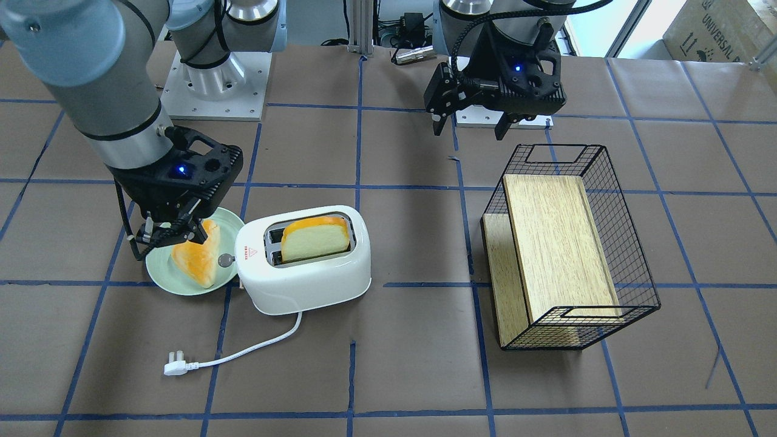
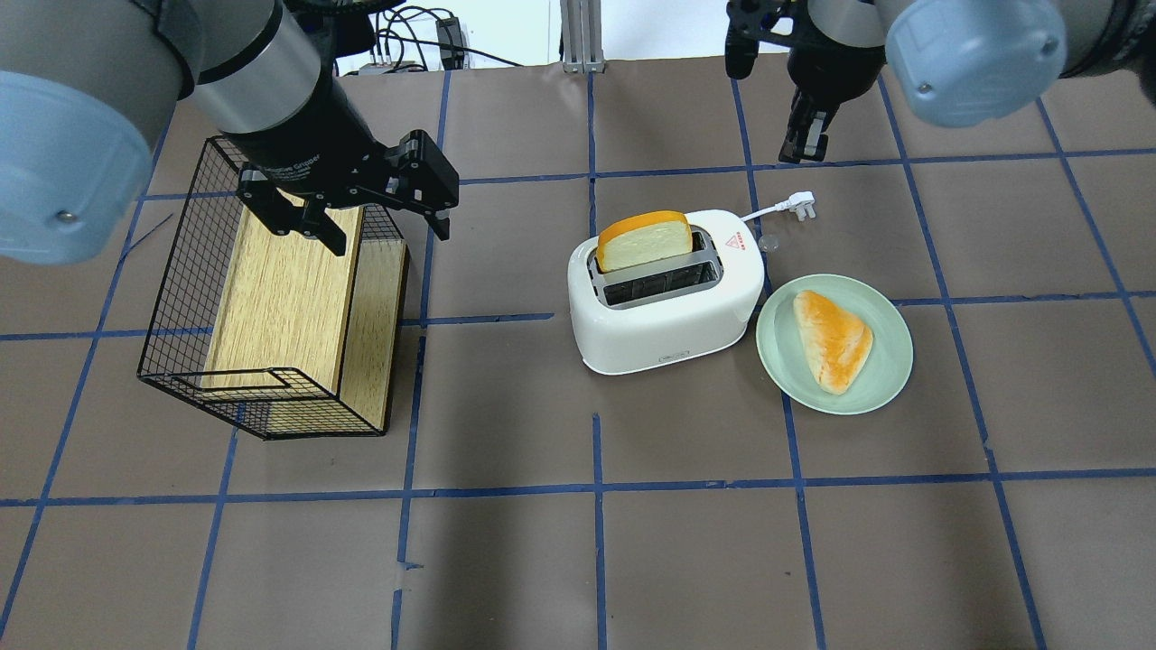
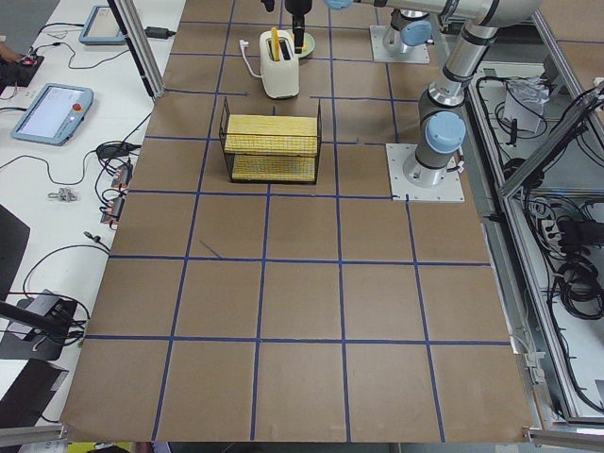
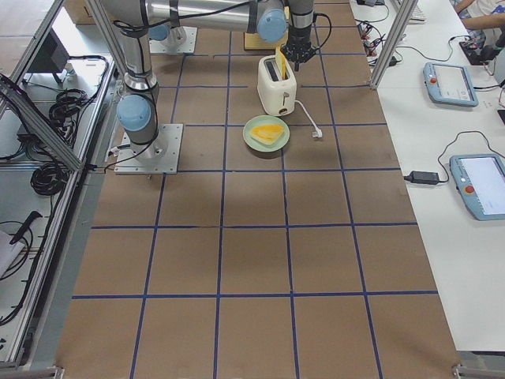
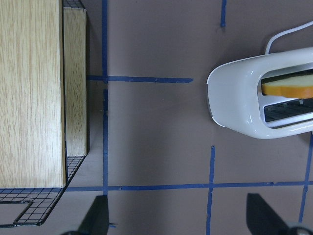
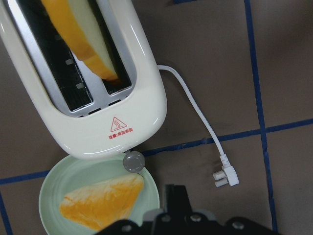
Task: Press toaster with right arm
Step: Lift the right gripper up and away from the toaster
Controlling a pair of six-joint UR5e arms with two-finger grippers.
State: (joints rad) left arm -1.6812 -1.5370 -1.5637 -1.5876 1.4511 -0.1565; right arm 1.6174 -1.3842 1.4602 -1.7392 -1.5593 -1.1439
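Note:
The white toaster (image 2: 664, 298) stands mid-table with one bread slice (image 2: 646, 239) upright in a slot. It also shows in the front view (image 1: 303, 267) and the right wrist view (image 6: 88, 98). Its grey knob (image 6: 133, 161) sticks out at the end with the red triangle. My right gripper (image 2: 802, 149) is shut and empty. It hangs above the table just past the knob end, near the plug (image 2: 802, 206), and touches nothing. In the front view the right gripper (image 1: 173, 233) is over the plate. My left gripper (image 2: 384, 230) is open and empty above the basket's edge.
A pale green plate (image 2: 890, 361) with a bread piece (image 2: 833, 338) lies next to the toaster's knob end. A black wire basket (image 2: 181, 298) holding a wooden board lies on the robot's left side. The white cord (image 1: 255, 349) trails away from the toaster.

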